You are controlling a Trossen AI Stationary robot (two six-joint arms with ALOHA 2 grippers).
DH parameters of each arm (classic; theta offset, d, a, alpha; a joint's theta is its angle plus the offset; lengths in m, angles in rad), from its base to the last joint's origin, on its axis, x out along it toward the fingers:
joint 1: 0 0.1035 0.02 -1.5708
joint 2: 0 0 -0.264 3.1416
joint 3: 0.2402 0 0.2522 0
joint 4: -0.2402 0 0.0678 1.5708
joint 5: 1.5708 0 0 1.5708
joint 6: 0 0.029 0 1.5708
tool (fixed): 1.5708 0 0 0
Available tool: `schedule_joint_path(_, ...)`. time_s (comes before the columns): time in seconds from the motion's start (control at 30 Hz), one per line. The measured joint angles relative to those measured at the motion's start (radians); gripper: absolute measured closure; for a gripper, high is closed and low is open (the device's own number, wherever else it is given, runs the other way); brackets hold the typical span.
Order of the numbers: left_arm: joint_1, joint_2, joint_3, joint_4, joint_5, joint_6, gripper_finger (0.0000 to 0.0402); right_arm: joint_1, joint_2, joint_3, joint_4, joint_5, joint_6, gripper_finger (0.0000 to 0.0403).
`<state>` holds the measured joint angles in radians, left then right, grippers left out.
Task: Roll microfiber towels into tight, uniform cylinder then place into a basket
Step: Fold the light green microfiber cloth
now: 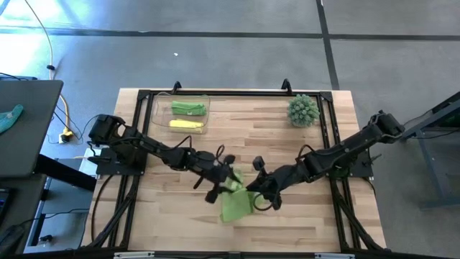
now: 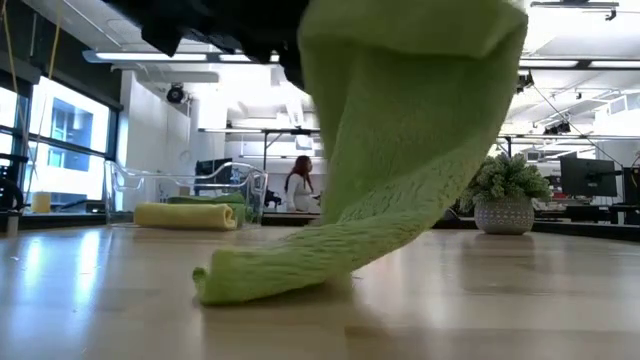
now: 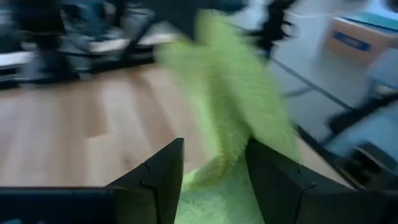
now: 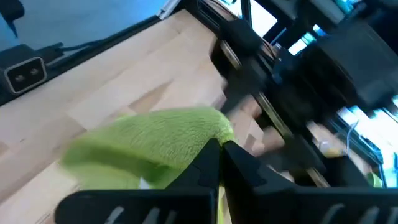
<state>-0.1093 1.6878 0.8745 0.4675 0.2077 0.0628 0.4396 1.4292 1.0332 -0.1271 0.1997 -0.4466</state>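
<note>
Left gripper (image 3: 214,180) partly spread, green towel (image 1: 233,201) between its fingers; right gripper (image 4: 221,163) pressed together on the same towel, lifted.

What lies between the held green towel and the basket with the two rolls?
In the high view, only bare tabletop and the left arm separate the green towel from the basket.
</note>
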Motion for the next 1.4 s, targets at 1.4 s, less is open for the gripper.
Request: schedule_joint_path(1.4, -0.169, -0.001, 0.000, -0.292, -0.424, -0.157, 0.0401, -0.005, 0.063, 0.001, -0.243, -0.171, 0.876, 0.0277)
